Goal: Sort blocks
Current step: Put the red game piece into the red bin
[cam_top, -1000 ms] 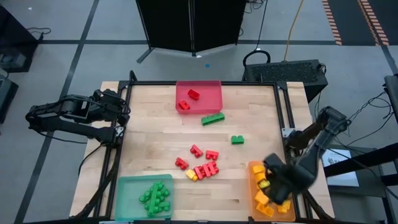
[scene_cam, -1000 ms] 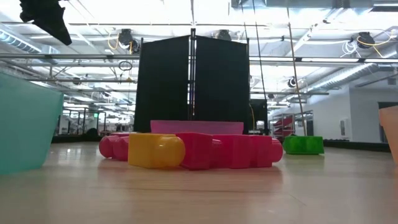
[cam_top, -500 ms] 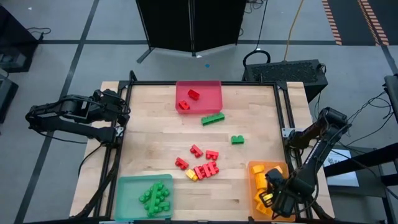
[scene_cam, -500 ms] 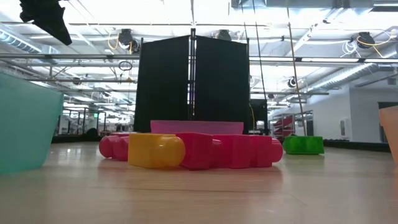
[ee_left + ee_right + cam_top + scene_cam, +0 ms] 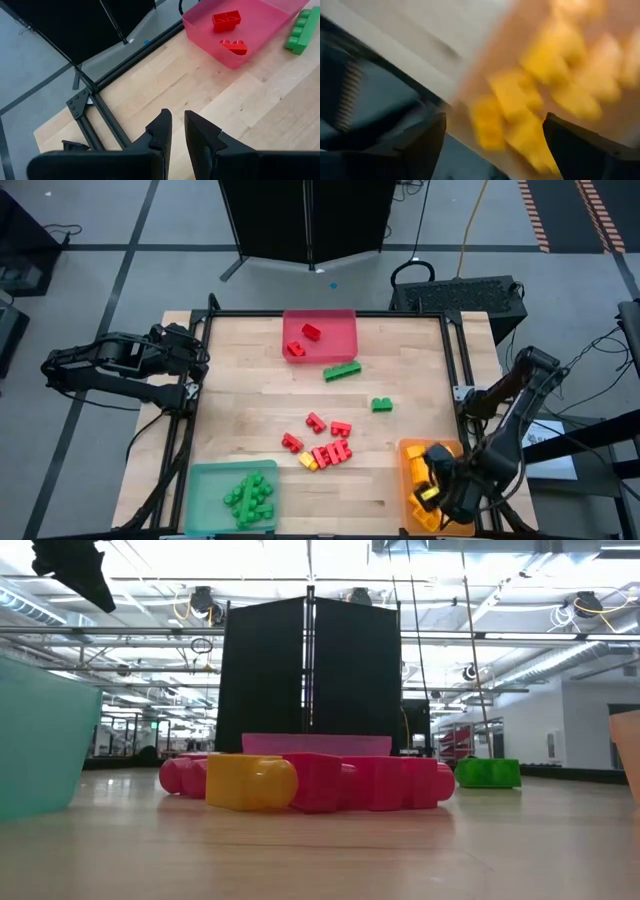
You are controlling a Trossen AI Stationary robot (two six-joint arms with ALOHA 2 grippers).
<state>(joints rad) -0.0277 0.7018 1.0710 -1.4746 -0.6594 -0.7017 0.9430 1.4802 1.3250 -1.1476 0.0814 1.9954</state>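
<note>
Dark and folded, the left arm is waiting beyond the table's left edge, the left gripper (image 5: pixel 173 131) hanging over the far-left corner frame with its fingers nearly pressed together and nothing between them. Wooden, the table (image 5: pixel 250 395) is carrying three translucent trays. At the near left, the green tray (image 5: pixel 204 480) is holding a cluster of green blocks (image 5: pixel 250 496). At the far middle, the red tray (image 5: pixel 340 330) is holding two red blocks (image 5: pixel 303 340). Just near of that tray, a long green block (image 5: pixel 342 370) is lying loose on the wood, and a smaller green block (image 5: pixel 382 405) is lying further right. Toward the near middle, several red blocks (image 5: pixel 325 440) are lying scattered, one group touching a single yellow block (image 5: pixel 307 461). At the near right, the orange tray (image 5: pixel 408 470) is holding a heap of yellow-orange blocks (image 5: pixel 540 95). Above that tray, the right gripper (image 5: pixel 432 483) is hovering with its fingers (image 5: pixel 427 142) spread wide and gripping nothing, the heap showing between them in the right wrist view.
</note>
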